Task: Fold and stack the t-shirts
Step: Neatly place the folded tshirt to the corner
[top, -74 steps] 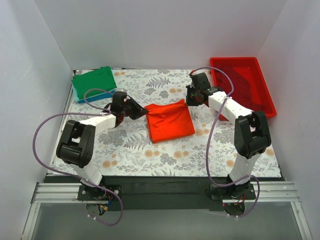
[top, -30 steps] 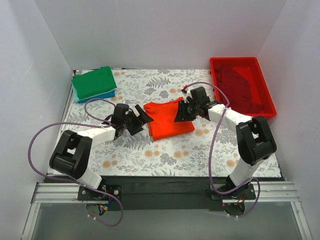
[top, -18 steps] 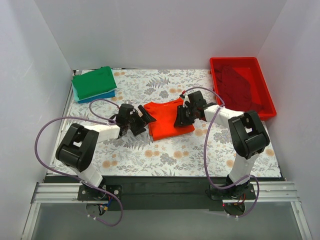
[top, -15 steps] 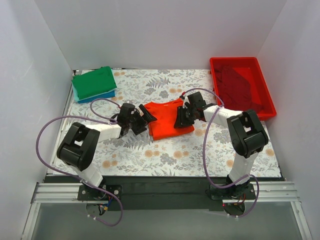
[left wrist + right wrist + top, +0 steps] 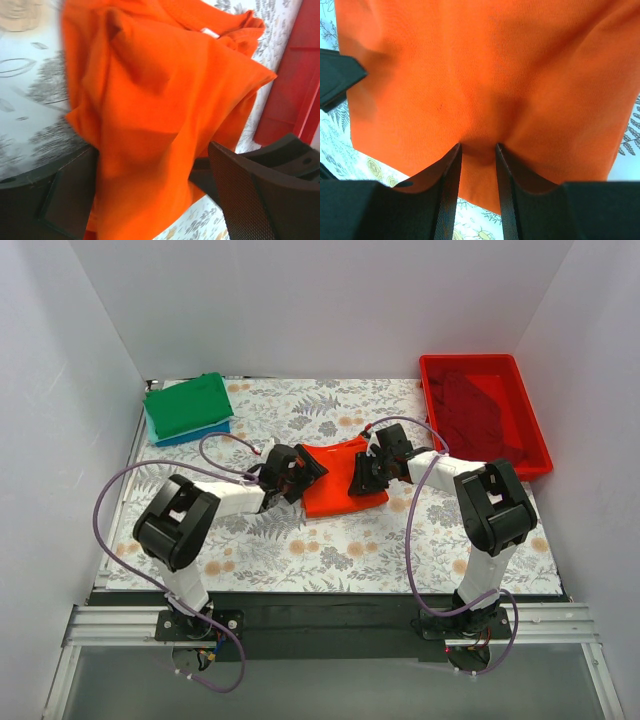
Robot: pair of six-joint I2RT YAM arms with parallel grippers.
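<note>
The bright orange-red t-shirt (image 5: 338, 485) lies folded and rumpled mid-table between both grippers. My left gripper (image 5: 303, 471) is at its left edge. In the left wrist view its jaws stand wide, and the orange-red t-shirt (image 5: 150, 100) bulges between the fingers (image 5: 245, 195). My right gripper (image 5: 363, 477) is at the shirt's right edge. In the right wrist view its narrow-set fingers (image 5: 451, 170) pinch a puckered fold of the orange-red t-shirt (image 5: 485, 75). A folded green t-shirt (image 5: 188, 405) rests on a blue one (image 5: 200, 432) at the far left. A dark red t-shirt (image 5: 478, 405) lies in the bin.
The red plastic bin (image 5: 535, 445) stands at the far right, close to the right arm's elbow. The floral tablecloth (image 5: 330, 545) covers the table, and white walls enclose it on three sides. The green and blue stack sits against the left wall.
My left gripper has slid right onto the shirt's left edge, and its jaws have opened wide around the cloth. The right gripper has moved down to the right edge, its jaws opening slightly to pinch the cloth.
</note>
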